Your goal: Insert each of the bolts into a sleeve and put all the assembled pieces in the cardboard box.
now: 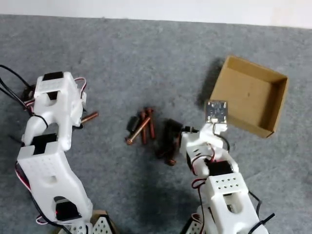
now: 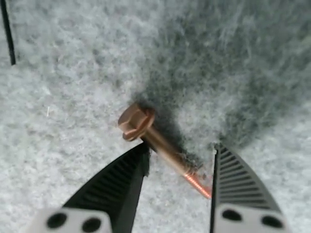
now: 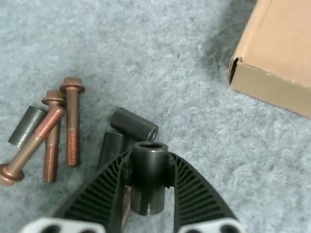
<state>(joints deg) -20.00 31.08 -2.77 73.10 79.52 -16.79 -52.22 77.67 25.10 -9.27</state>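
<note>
Our left arm (image 1: pixel 48 131) has its jaws part open around a copper bolt (image 2: pixel 155 141), lying slantwise at the left of the bench (image 1: pixel 146 53). Our right arm (image 1: pixel 214 170) has its jaws grasping a dark sleeve (image 3: pixel 148 177) upright near the middle. Just beside it lie two more sleeves (image 3: pixel 133 125) and, further left, three loose bolts (image 3: pixel 72 121) with another sleeve (image 3: pixel 26 126); the cardboard box (image 1: pixel 246 92) sits open at the far right.

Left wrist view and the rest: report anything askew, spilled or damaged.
The bolt between the left gripper's open jaws lies diagonally, not square, which may hamper insertion. One loose bolt lies crossed over a second bolt. The sleeve in the right gripper sits straight; nothing looks damaged.
</note>
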